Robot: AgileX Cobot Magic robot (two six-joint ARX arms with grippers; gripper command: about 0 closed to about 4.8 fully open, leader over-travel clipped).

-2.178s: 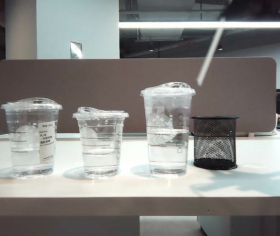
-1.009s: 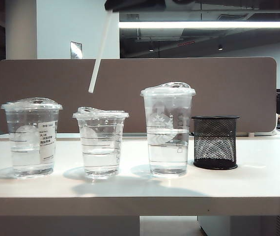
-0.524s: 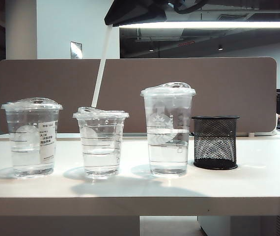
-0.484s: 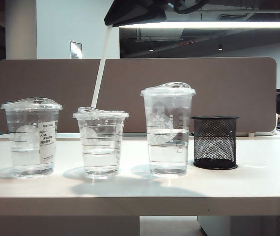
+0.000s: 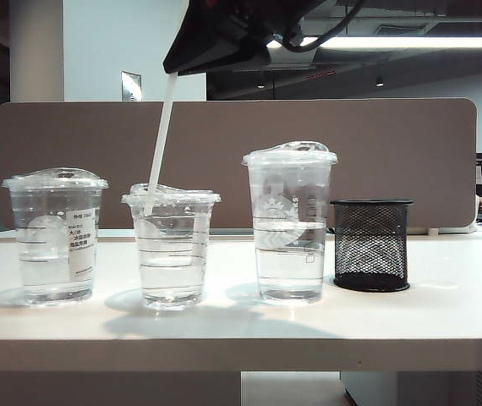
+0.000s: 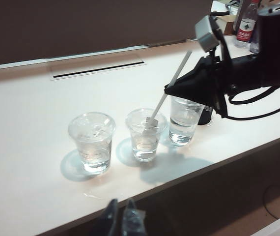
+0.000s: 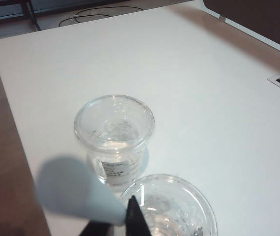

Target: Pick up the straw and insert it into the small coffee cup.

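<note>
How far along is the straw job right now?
Done: the straw is picked up, held by the right gripper above the small coffee cup. In hand: its lower tip has entered the lid, slanted. Left: push it deeper and release. The left gripper waits at the table's near edge.

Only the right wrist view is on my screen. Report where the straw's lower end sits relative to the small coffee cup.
Observer: The straw leans in the right gripper; its lower end has just entered the lid of the small coffee cup, near the rim.
Operator: Give me the left gripper's place.
Observer: The left gripper hangs short of the table edge, jaws shut, holding nothing.
Operator: Name what stands outside my frame.
Observer: The tallest cup and a black mesh holder, on the small cup's other side.
</note>
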